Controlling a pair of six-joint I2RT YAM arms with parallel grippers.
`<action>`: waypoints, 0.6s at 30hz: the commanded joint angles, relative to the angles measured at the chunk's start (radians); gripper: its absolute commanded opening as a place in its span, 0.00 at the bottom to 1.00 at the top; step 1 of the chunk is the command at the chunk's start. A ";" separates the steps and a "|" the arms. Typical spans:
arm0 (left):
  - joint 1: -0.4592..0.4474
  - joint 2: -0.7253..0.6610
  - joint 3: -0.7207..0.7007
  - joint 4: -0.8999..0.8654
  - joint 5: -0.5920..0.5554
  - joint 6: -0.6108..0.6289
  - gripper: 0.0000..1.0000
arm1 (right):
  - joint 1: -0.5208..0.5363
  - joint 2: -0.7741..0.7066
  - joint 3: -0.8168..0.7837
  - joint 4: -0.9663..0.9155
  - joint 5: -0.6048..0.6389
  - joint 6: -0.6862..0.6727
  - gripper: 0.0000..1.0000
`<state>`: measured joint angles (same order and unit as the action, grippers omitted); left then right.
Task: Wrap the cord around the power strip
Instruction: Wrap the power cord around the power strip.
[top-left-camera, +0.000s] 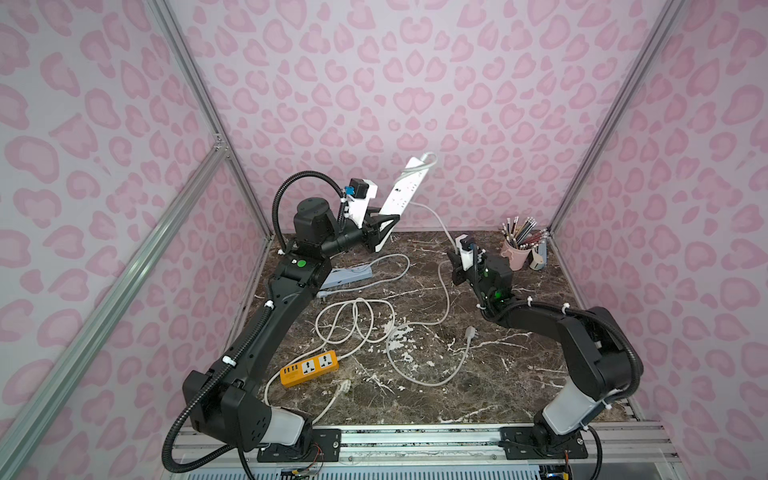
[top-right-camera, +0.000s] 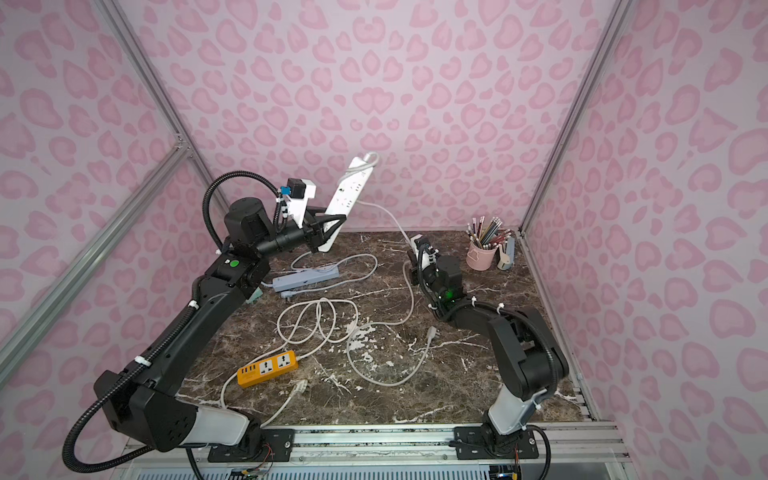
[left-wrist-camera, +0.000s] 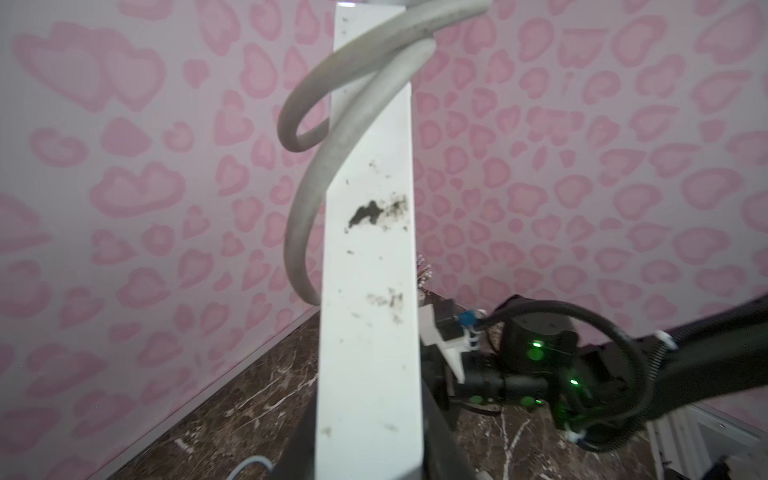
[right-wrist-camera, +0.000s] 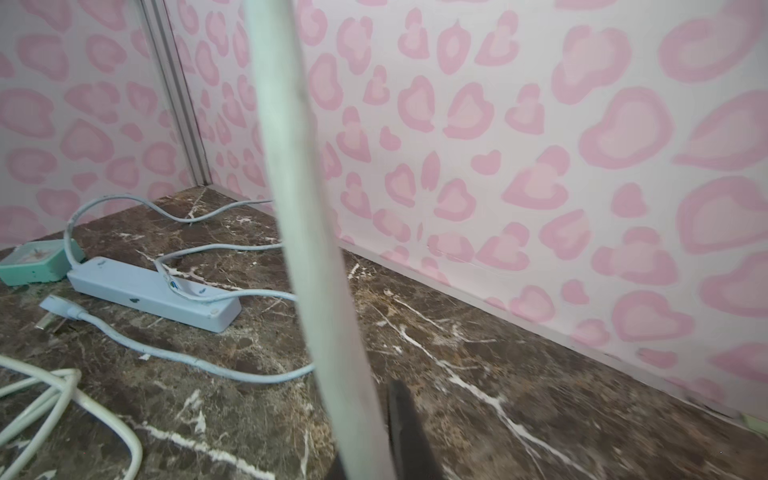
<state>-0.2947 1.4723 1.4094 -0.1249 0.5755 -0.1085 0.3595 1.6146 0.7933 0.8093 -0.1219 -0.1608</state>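
While the white power strip (top-left-camera: 405, 187) (top-right-camera: 351, 189) stands tilted in the air near the back wall, the left end effector (top-left-camera: 381, 227) (top-right-camera: 329, 229) is clamped tight on its lower end, with the socket face turned toward both top views. The left wrist view shows the strip's plain, smudged back (left-wrist-camera: 370, 311) running up from the jaws. Its cord (top-left-camera: 436, 216) (top-right-camera: 388, 218) leaves the upper end in a small loop and crosses both faces of the strip close to that end (left-wrist-camera: 307, 199). From there it drops down to the right end effector (top-left-camera: 455, 264) (top-right-camera: 412, 266), which is closed on it just above the worktop (top-left-camera: 498, 374). In the right wrist view the cord (right-wrist-camera: 299, 208) runs straight up from between the jaws, with one dark finger (right-wrist-camera: 405, 432) beside it. Past that grip the cord trails across the worktop in a wide curve and ends at its plug (top-left-camera: 470, 332) (top-right-camera: 432, 332), which lies flat. An orange power strip (top-left-camera: 309, 368), a grey-blue power strip (top-left-camera: 349, 276) (right-wrist-camera: 153, 293) and their own cords lie on the worktop, well apart from the lifted strip. A pink cup of pencils (top-left-camera: 515, 253) stands in the far corner, behind the right arm
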 joint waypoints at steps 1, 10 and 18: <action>0.017 0.047 0.043 0.003 -0.237 0.044 0.03 | 0.034 -0.117 -0.084 -0.008 0.162 -0.178 0.00; -0.012 0.278 0.125 -0.195 -0.681 0.364 0.03 | 0.175 -0.395 -0.099 -0.209 0.358 -0.491 0.00; -0.167 0.322 0.049 -0.301 -0.584 0.614 0.03 | 0.201 -0.429 0.113 -0.309 0.241 -0.575 0.00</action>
<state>-0.4248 1.7943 1.4620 -0.4149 -0.0223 0.3660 0.5629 1.1782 0.8406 0.4797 0.1413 -0.6868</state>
